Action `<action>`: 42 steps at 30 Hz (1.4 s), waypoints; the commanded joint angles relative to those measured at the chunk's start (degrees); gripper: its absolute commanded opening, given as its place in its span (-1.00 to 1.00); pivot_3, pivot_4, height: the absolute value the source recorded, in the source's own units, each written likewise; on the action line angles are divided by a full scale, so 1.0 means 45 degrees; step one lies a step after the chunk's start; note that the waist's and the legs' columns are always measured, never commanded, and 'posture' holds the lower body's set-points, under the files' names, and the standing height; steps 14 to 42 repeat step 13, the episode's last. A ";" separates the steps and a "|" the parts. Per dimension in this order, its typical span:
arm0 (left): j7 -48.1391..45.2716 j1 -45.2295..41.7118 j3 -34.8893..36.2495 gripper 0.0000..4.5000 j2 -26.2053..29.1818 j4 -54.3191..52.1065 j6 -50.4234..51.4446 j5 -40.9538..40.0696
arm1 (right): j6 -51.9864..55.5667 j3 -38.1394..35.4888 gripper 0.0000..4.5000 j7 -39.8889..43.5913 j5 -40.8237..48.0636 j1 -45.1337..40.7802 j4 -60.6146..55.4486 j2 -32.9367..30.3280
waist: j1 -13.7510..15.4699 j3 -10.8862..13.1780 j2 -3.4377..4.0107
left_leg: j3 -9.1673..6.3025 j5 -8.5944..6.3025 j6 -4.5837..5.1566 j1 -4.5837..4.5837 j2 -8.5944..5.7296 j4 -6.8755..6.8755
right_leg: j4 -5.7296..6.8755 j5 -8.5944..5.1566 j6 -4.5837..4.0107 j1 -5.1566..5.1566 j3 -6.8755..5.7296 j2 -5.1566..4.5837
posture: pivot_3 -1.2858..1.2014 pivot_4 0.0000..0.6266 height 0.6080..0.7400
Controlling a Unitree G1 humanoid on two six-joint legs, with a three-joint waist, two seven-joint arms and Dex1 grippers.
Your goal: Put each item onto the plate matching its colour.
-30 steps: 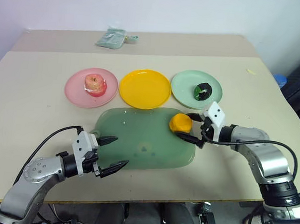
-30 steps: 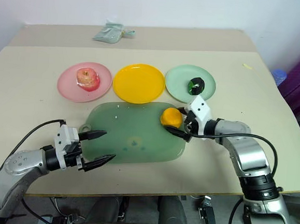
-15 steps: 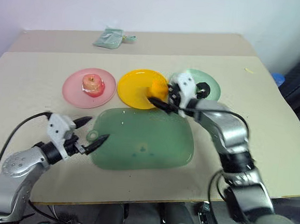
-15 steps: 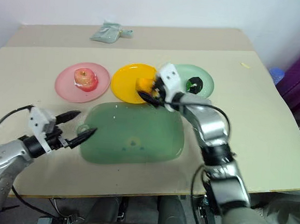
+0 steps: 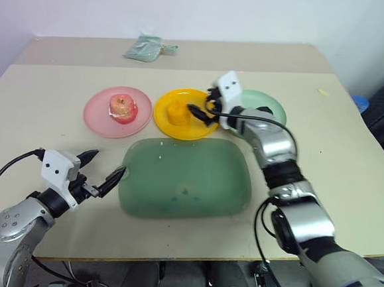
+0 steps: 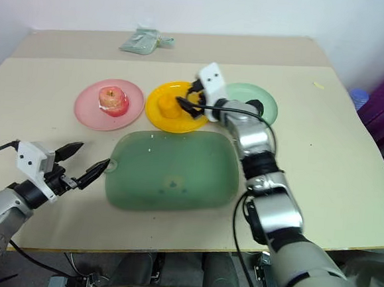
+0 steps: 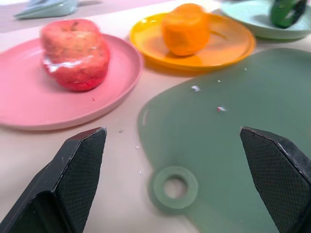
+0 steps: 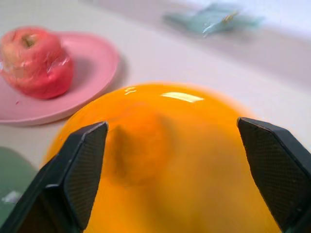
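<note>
My right pincer [image 5: 201, 109] hangs open over the yellow plate [image 5: 164, 119], where the orange fruit [image 5: 177, 112] sits, ungripped. My left pincer [image 5: 103, 170] gapes empty beside the green mat [image 5: 189, 180] on the worktop [image 5: 349, 176].

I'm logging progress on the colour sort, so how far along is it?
All three look placed: apple on the pink plate, dark fruit on the green plate, orange fruit on the yellow plate. The right pincer is open beside it; the left pincer is open, holding nothing. Nothing seems left.

dark fruit [image 7: 286, 12] cut off
</note>
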 commanded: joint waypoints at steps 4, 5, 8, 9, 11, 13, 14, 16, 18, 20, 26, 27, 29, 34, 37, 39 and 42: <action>-0.0115 0.0959 0.2167 1.00 0.0355 0.0306 -0.0131 -0.0139 | 0.0723 -0.2278 0.98 0.3668 0.2345 0.3759 -0.4106 -0.3746 | 0.0056 0.0003 0.0005 | 0.0015 -0.0004 0.0009 0.0005 0.0003 -0.0001 | -0.0009 -0.0002 0.0001 0.0005 0.0004 0.0001 | 0.03 -0.52 1.00; -0.0189 0.1080 0.2376 1.00 0.0370 0.0409 -0.0160 -0.0194 | 0.0952 -0.2594 0.98 0.3903 0.2565 0.4384 -0.4361 -0.4226 | 0.0037 0.0002 0.0003 | 0.0015 -0.0004 0.0010 0.0016 0.0010 0.0000 | -0.0007 -0.0002 0.0000 0.0014 0.0003 0.0008 | 0.03 -0.52 1.00; -0.0251 0.1193 0.2710 1.00 0.0398 0.0605 -0.0164 -0.0179 | 0.1334 -0.3471 0.98 0.4088 0.3003 0.5859 -0.4808 -0.5100 | -0.0013 0.0001 0.0002 | 0.0022 -0.0005 0.0010 0.0035 0.0027 0.0001 | -0.0006 -0.0004 -0.0002 0.0034 0.0006 0.0028 | 0.03 -0.52 1.00; -0.0189 0.1102 0.2828 1.00 0.0393 0.0712 -0.0138 -0.0208 | 0.1529 -0.3807 0.98 0.4105 0.3237 0.6301 -0.4949 -0.5258 | -0.0038 0.0002 0.0002 | 0.0021 -0.0005 0.0010 0.0038 0.0032 0.0001 | -0.0006 -0.0004 -0.0003 0.0039 0.0007 0.0035 | 0.03 -0.52 1.00; 0.0028 0.0963 0.2899 1.00 0.0297 0.0731 -0.0046 -0.0258 | 0.1811 -0.4159 0.98 0.4167 0.3551 0.6781 -0.5018 -0.5388 | -0.0077 0.0002 0.0001 | 0.0023 -0.0005 0.0010 0.0040 0.0036 0.0003 | -0.0003 -0.0004 -0.0003 0.0039 0.0011 0.0042 | 0.03 -0.52 1.00; 0.0237 0.0964 0.2817 1.00 0.0168 0.0541 0.0085 -0.0239 | 0.1801 -0.4029 0.98 0.4204 0.3476 0.6846 -0.4878 -0.5363 | -0.0102 0.0002 0.0002 | 0.0026 -0.0005 0.0010 0.0040 0.0039 0.0004 | -0.0002 -0.0004 -0.0003 0.0040 0.0015 0.0047 | 0.03 -0.52 1.00; 0.0237 0.0964 0.2817 1.00 0.0168 0.0541 0.0085 -0.0239 | 0.1801 -0.4029 0.98 0.4204 0.3476 0.6846 -0.4878 -0.5363 | -0.0102 0.0002 0.0002 | 0.0026 -0.0005 0.0010 0.0040 0.0039 0.0004 | -0.0002 -0.0004 -0.0003 0.0040 0.0015 0.0047 | 0.03 -0.52 1.00; 0.0237 0.0964 0.2817 1.00 0.0168 0.0541 0.0085 -0.0239 | 0.1801 -0.4029 0.98 0.4204 0.3476 0.6846 -0.4878 -0.5363 | -0.0102 0.0002 0.0002 | 0.0026 -0.0005 0.0010 0.0040 0.0039 0.0004 | -0.0002 -0.0004 -0.0003 0.0040 0.0015 0.0047 | 0.03 -0.52 1.00; 0.0237 0.0964 0.2817 1.00 0.0168 0.0541 0.0085 -0.0239 | 0.1801 -0.4029 0.98 0.4204 0.3476 0.6846 -0.4878 -0.5363 | -0.0102 0.0002 0.0002 | 0.0026 -0.0005 0.0010 0.0040 0.0039 0.0004 | -0.0002 -0.0004 -0.0003 0.0040 0.0015 0.0047 | 0.03 -0.52 1.00; 0.0237 0.0964 0.2817 1.00 0.0168 0.0541 0.0085 -0.0239 | 0.1801 -0.4029 0.98 0.4204 0.3476 0.6846 -0.4878 -0.5363 | -0.0102 0.0002 0.0002 | 0.0026 -0.0005 0.0010 0.0040 0.0039 0.0004 | -0.0002 -0.0004 -0.0003 0.0040 0.0015 0.0047 | 0.03 -0.52 1.00; 0.0237 0.0964 0.2817 1.00 0.0168 0.0541 0.0085 -0.0239 | 0.1801 -0.4029 0.98 0.4204 0.3476 0.6846 -0.4878 -0.5363 | -0.0102 0.0002 0.0002 | 0.0026 -0.0005 0.0010 0.0040 0.0039 0.0004 | -0.0002 -0.0004 -0.0003 0.0040 0.0015 0.0047 | 0.03 -0.52 1.00; 0.0237 0.0964 0.2817 1.00 0.0168 0.0541 0.0085 -0.0239 | 0.1801 -0.4029 0.98 0.4204 0.3476 0.6846 -0.4878 -0.5363 | -0.0102 0.0002 0.0002 | 0.0026 -0.0005 0.0010 0.0040 0.0039 0.0004 | -0.0002 -0.0004 -0.0003 0.0040 0.0015 0.0047 | 0.03 -0.52 1.00; 0.0237 0.0964 0.2817 1.00 0.0168 0.0541 0.0085 -0.0239 | 0.1801 -0.4029 0.98 0.4204 0.3476 0.6846 -0.4878 -0.5363 | -0.0102 0.0002 0.0002 | 0.0026 -0.0005 0.0010 0.0040 0.0039 0.0004 | -0.0002 -0.0004 -0.0003 0.0040 0.0015 0.0047 | 0.03 -0.52 1.00; 0.0237 0.0964 0.2817 1.00 0.0168 0.0541 0.0085 -0.0239 | 0.1801 -0.4029 0.98 0.4204 0.3476 0.6846 -0.4878 -0.5363 | -0.0102 0.0002 0.0002 | 0.0026 -0.0005 0.0010 0.0040 0.0039 0.0004 | -0.0002 -0.0004 -0.0003 0.0040 0.0015 0.0047 | 0.03 -0.52 1.00; 0.0237 0.0964 0.2817 1.00 0.0168 0.0541 0.0085 -0.0239 | 0.1801 -0.4029 0.98 0.4204 0.3476 0.6846 -0.4878 -0.5363 | -0.0102 0.0002 0.0002 | 0.0026 -0.0005 0.0010 0.0040 0.0039 0.0004 | -0.0002 -0.0004 -0.0003 0.0040 0.0015 0.0047 | 0.03 -0.52 1.00; 0.0237 0.0964 0.2817 1.00 0.0168 0.0541 0.0085 -0.0239 | 0.1801 -0.4029 0.98 0.4204 0.3476 0.6846 -0.4878 -0.5363 | -0.0102 0.0002 0.0002 | 0.0026 -0.0005 0.0010 0.0040 0.0039 0.0004 | -0.0002 -0.0004 -0.0003 0.0040 0.0015 0.0047 | 0.03 -0.52 1.00; 0.0237 0.0964 0.2817 1.00 0.0168 0.0541 0.0085 -0.0239 | 0.1801 -0.4029 0.98 0.4204 0.3476 0.6846 -0.4878 -0.5363 | -0.0102 0.0002 0.0002 | 0.0026 -0.0005 0.0010 0.0040 0.0039 0.0004 | -0.0002 -0.0004 -0.0003 0.0040 0.0015 0.0047 | 0.03 -0.52 1.00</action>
